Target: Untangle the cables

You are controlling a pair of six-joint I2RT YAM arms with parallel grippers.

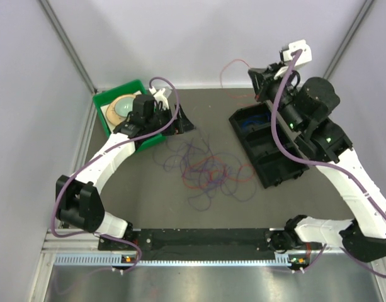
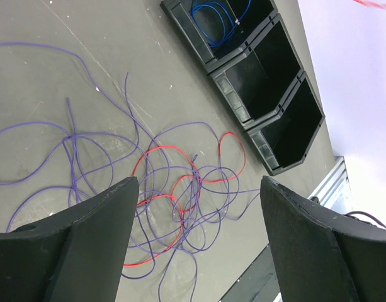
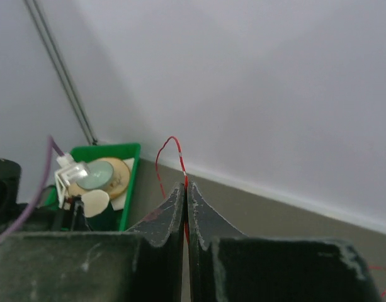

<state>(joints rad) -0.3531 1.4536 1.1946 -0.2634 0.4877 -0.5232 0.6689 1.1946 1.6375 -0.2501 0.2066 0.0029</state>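
Above the black bins, I am pinching the red cable in the right gripper, planning a slow drop into an empty bin; left gripper hovering spread beside them

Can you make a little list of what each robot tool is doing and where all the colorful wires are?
left tool: open, holding nothing, pointing toward the tangle
right tool: shut on a red cable, held high off the table
tangle: purple and red cables looped together, mid-table
blue cable: coiled in an end compartment of the black bin
green bin: far left corner
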